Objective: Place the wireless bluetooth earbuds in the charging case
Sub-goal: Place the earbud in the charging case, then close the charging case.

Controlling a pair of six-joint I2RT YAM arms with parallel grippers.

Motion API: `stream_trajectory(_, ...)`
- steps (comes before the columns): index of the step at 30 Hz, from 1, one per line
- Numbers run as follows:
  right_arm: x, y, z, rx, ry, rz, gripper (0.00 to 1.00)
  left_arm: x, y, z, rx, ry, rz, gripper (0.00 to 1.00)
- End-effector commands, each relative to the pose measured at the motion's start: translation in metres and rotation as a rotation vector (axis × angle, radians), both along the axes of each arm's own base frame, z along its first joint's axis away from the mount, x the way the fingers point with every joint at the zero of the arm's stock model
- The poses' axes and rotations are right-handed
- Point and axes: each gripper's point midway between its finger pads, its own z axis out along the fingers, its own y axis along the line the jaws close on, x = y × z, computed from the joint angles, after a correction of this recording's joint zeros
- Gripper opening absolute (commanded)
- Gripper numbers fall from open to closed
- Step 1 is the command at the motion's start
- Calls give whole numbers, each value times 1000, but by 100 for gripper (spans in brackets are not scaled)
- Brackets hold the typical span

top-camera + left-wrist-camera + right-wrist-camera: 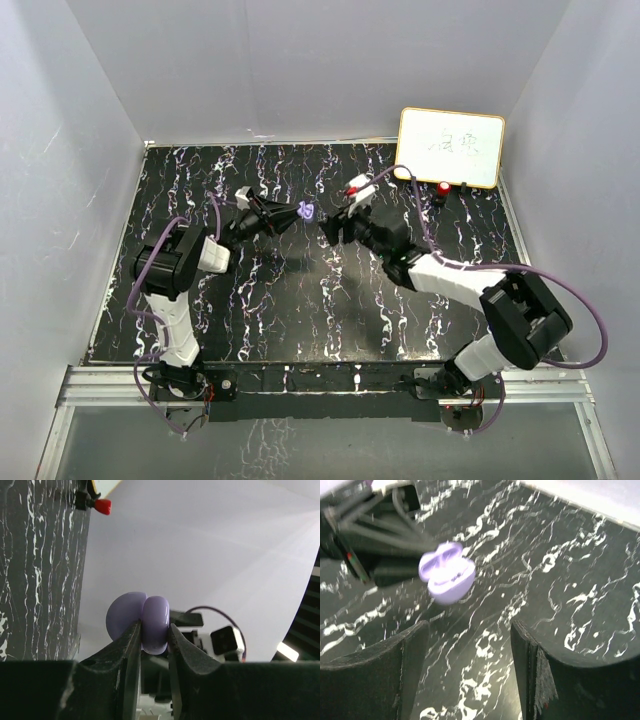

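Left gripper (154, 628): clamped on the purple charging case (155, 617), pads across its lower shell, lid hinged open, held up off the table (300, 310).

Right gripper (470, 626): just right of the case, jaws apart, nothing between them.

No earbuds clearly seen. The case's wells are too blurred to say if they are filled.

Small red thing (443, 188): well right of and beyond the case, by the whiteboard (450, 147). Unidentified.

Judgement: earbuds light, stiff and glossy, apt to squirt out, so pinch the stem gently. Case rounded and slippery, so grip it at its widest.
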Motion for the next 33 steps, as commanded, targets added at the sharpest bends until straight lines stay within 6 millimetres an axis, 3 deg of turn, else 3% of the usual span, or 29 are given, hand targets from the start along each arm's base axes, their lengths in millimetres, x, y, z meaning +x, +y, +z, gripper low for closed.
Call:
stream_trajectory(1,-7,0,-22,-136,-50,-98,65,4,9,38,3,-141,110,0)
stream_trajectory(8,-14,8,-31,-75,-130,-99,72,8,12,33,13,-93,170,0)
stream_trajectory(25,15,43,-20,-25,-213,-95,75,-1,-1,25,12,-58,154,0)
stream_trajectory(33,30,47,-32,-46,-217,-134,77,-5,-4,24,-4,-51,140,0)
